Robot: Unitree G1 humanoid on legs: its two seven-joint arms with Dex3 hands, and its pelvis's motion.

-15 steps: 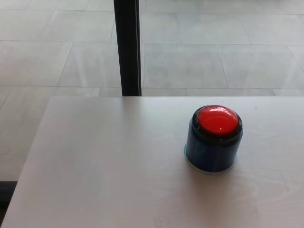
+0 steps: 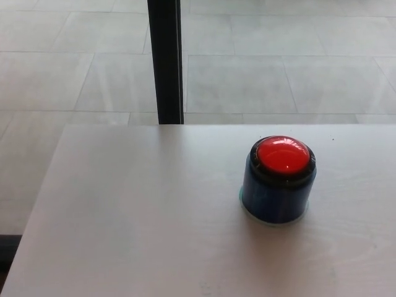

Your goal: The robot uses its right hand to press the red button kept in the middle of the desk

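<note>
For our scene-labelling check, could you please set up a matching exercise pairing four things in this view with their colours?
Things:
1. button dome
2. button housing
3. desk
4. post beyond the desk

Colours:
A. pale whitish wood grain
B. black
C. glossy red
D. dark blue

Pairs: 1-C, 2-D, 3-A, 4-B

Neither robot hand shows in the head view.

only the red button (image 2: pixel 283 154) stands on my desk (image 2: pixel 136 216), with open surface on every side.
</note>
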